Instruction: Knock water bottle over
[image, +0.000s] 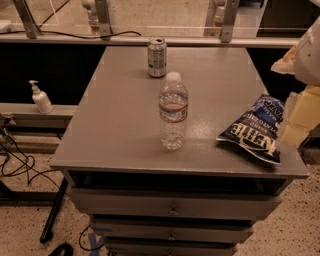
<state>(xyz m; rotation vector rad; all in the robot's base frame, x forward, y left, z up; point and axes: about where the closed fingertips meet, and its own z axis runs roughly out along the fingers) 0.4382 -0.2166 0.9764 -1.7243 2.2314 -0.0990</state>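
Note:
The water bottle (173, 112) stands upright near the middle of the grey cabinet top (120, 125). It is clear ribbed plastic with a white cap and a white-and-red label band. My gripper (298, 121) is at the right edge of the view, pale and cream-coloured, above the cabinet's right side. It is well to the right of the bottle and apart from it, with a chip bag between them.
A silver soda can (157, 57) stands upright at the back of the top. A blue Kettle chip bag (256, 128) lies at the right front, just under the gripper. A white pump dispenser (40, 98) sits on a ledge to the left. Cables (15, 160) lie on the floor.

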